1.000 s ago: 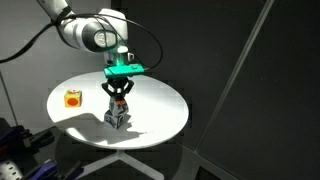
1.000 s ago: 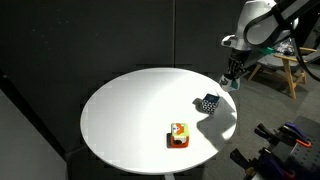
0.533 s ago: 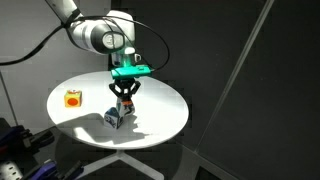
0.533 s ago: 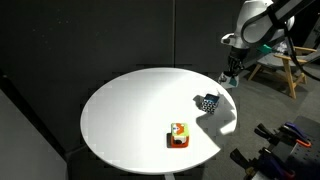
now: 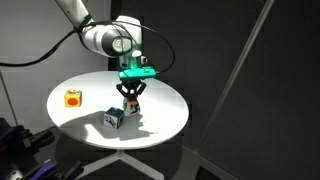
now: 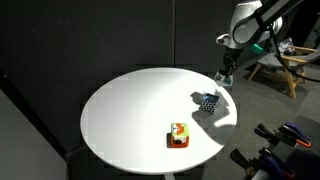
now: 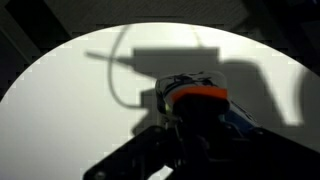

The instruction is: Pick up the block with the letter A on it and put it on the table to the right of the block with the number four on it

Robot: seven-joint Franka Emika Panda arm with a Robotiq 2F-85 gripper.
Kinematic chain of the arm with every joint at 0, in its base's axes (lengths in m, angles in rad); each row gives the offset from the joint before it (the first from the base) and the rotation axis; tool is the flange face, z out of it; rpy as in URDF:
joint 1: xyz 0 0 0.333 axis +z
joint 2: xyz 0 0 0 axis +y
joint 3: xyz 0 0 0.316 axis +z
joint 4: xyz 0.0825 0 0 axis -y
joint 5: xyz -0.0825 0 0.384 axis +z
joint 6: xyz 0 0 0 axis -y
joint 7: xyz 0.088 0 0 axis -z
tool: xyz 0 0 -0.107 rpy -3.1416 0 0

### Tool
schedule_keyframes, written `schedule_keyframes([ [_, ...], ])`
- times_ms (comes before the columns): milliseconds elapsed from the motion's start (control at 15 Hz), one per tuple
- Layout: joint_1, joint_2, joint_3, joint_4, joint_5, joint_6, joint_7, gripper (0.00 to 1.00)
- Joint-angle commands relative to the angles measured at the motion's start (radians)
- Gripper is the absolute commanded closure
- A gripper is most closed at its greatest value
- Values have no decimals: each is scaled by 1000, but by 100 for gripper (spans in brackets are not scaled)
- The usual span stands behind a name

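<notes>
- Gripper (image 5: 131,100) looks clamped down on the block with the letter A (image 7: 195,96). In the wrist view it sits right between the fingers, with an orange face towards the camera, and it's held up off the table (image 5: 165,112).
- The block with the number four (image 5: 114,118) is just below the gripper and off to one side, sitting on the tabletop on its own. It isn't touching the held block.
- Way further out from the gripper, the orange-and-yellow cube (image 5: 72,98) sits near the table's edge, well apart from both blocks.
</notes>
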Motion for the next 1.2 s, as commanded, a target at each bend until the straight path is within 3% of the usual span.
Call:
schedule_keyframes([
  [0,-21,45,12,57,6,-23,23,94],
  [1133,-36,119,28,85,-49,-18,-91,94],
])
